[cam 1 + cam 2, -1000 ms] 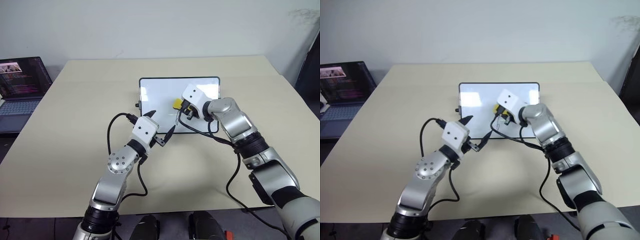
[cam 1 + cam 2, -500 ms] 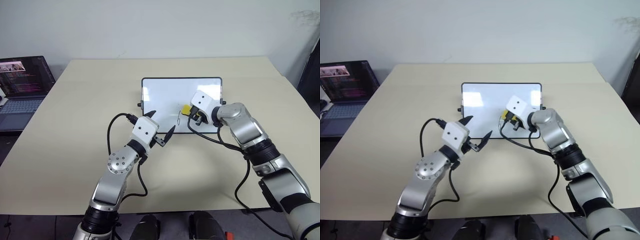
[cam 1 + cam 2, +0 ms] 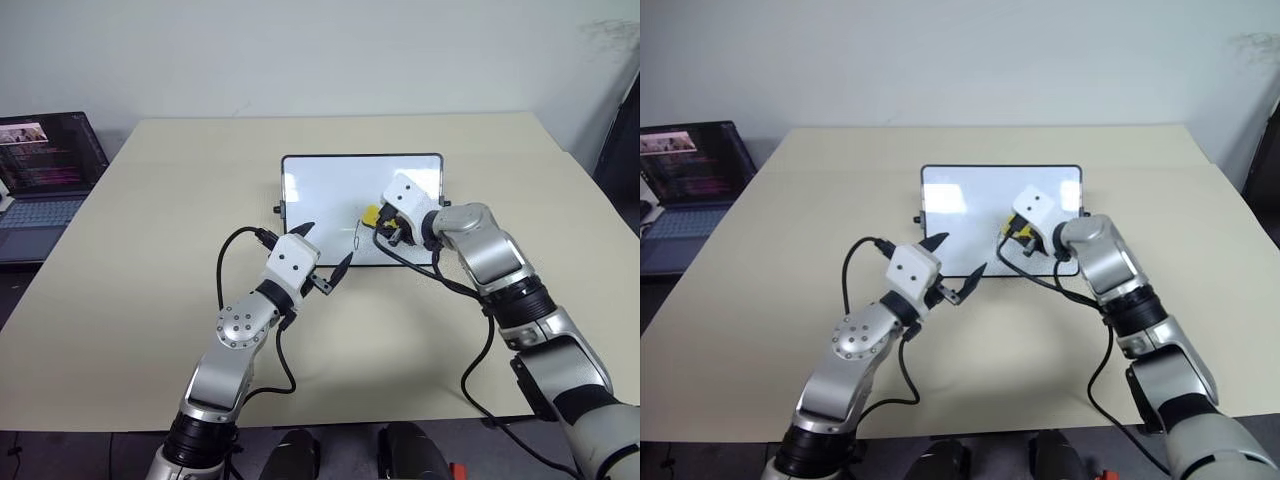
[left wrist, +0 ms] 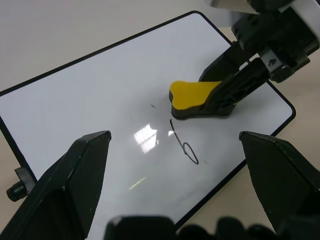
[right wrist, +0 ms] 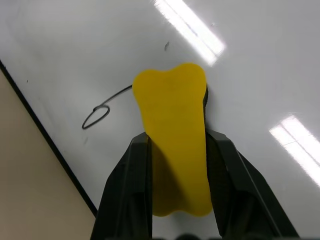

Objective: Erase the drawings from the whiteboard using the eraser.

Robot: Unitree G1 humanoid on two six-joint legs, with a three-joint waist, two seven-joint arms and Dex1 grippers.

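Your right hand [image 3: 383,226] is clamped on the eraser [image 4: 195,97], pinching its long sides. It looks light and stiff, so a firm side grip should do. It lies flat on the whiteboard [image 4: 100,100], long axis along the fingers, just beside the last squiggle [image 4: 184,146]. Your left hand [image 3: 322,256] hangs apart, empty.

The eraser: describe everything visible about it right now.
The eraser is a small block with a smooth yellow top, waisted in outline with flared rounded ends, over a dark felt-like base. It lies flat on the whiteboard, base down on the glossy white surface. The right gripper has its jaws shut on its two long sides. One thin black squiggle, a loop with a tail, remains just beside it, not under it.
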